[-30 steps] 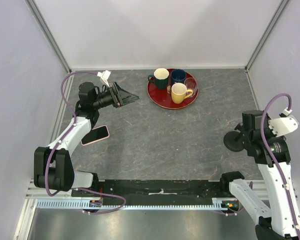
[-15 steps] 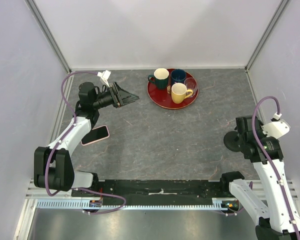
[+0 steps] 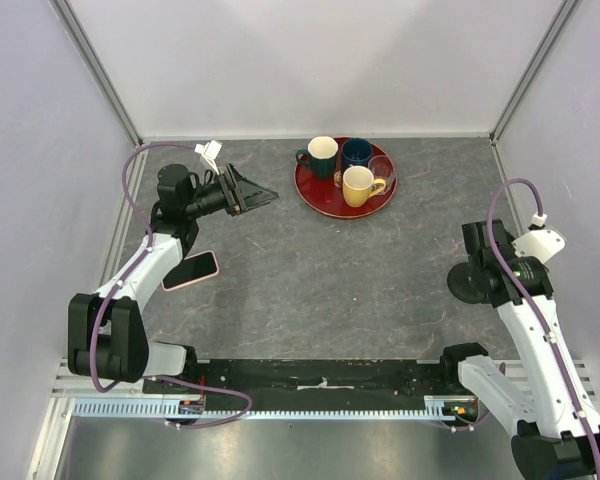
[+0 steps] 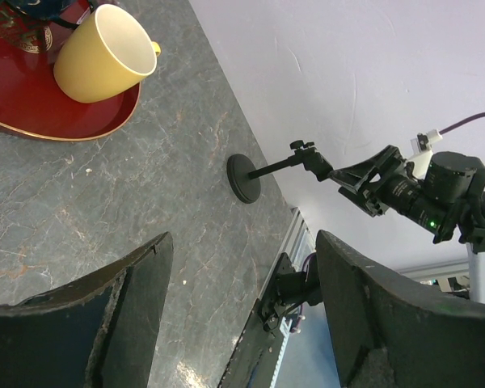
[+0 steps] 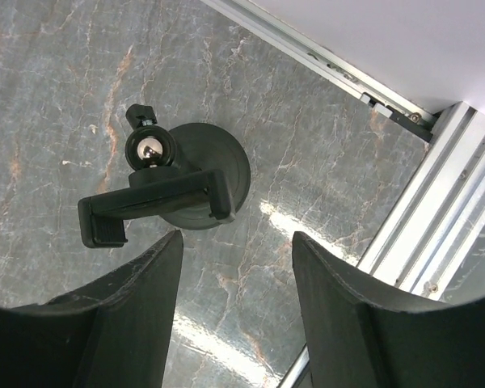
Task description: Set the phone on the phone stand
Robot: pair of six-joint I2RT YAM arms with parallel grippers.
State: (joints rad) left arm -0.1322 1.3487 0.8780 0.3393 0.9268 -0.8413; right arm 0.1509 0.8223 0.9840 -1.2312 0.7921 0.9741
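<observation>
Lately only my right arm has moved: over the past second its wrist has swung inward from the right side of the worktop (image 3: 310, 300), and my right gripper (image 5: 236, 242) now hangs directly over the phone stand (image 5: 186, 190). Its jaws are spread wide with nothing between them. The wrist view looks straight down on the stand's forked cradle, ball joint and round base. The stand itself has not shifted and sits upright near the right edge of the worktop.

My left arm has held its pose throughout. My left gripper (image 4: 242, 242) is raised off the worktop, pointing across toward the red tray (image 3: 325, 205) of mugs, also wide open and empty.

The phone (image 3: 190, 270) has not budged either. It lies flat, screen up, near the left edge of the worktop, partly tucked under my left forearm and well apart from the stand.

So the task proper has hardly begun, since nothing is gripped and the phone is still on the far side from its cradle. I judge the right arm's approach to be a preparation, perhaps to steady the stand or bring it closer. The phone pickup would fall to my left gripper, which must first come back and down to reach it.
</observation>
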